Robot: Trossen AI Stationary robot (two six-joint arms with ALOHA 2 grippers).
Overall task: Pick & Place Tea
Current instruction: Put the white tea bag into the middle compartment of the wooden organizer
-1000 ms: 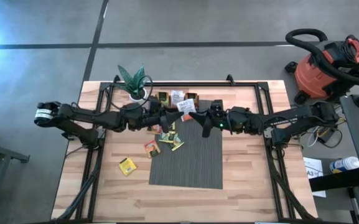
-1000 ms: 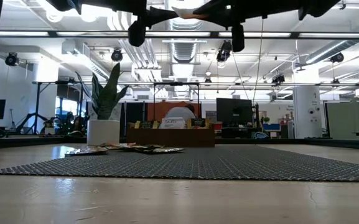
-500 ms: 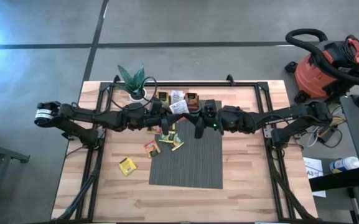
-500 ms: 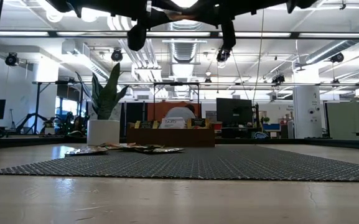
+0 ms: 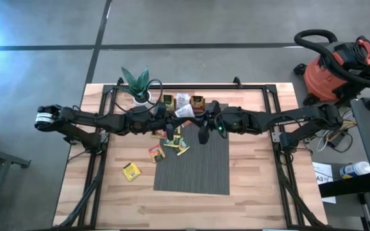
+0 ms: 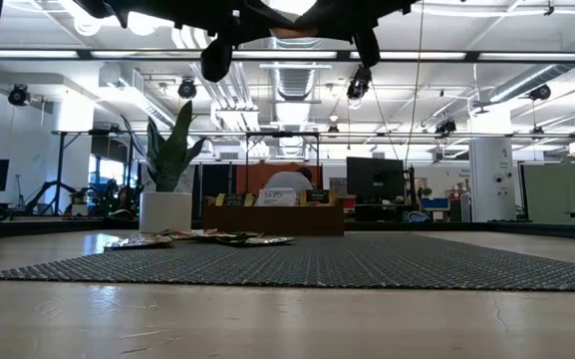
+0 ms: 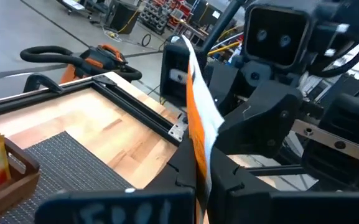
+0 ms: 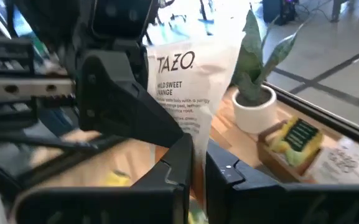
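**Both hands pinched on one white-and-orange tea sachet, mid-air over the mat's far edge**

Left hand and right hand meet nose to nose above the far edge of the grey mat, just in front of the wooden tray. Both are clamped on the same sachet, held off the tabletop.

- Sachet: flat, white with an orange band, printed "TAZO" and "wild sweet orange" on the face. Right wrist view shows it face-on between the right fingers; left wrist view shows it edge-on, a thin white/orange strip between the left hand's own fingers, with the right hand just behind it.
- Other tea: small cluster of sachets at the mat's far left corner, yellow, green and orange tones, some overlapping. One yellow sachet lies alone on bare wood, left of the mat.
- Tray: brown, compartmented, at the far side of the tabletop, with packets standing in it, one yellow/dark seen in the right wrist view.
- Plant: spiky green leaves in a white pot, far left, beside the tray.
- Tabletop: light wood planks with a black metal frame around it.
- Room: grey concrete floor with dark seams; red and black shop vacuum off the right far corner. Low view shows an open workshop with ceiling ducting, lights and monitors behind the tray.
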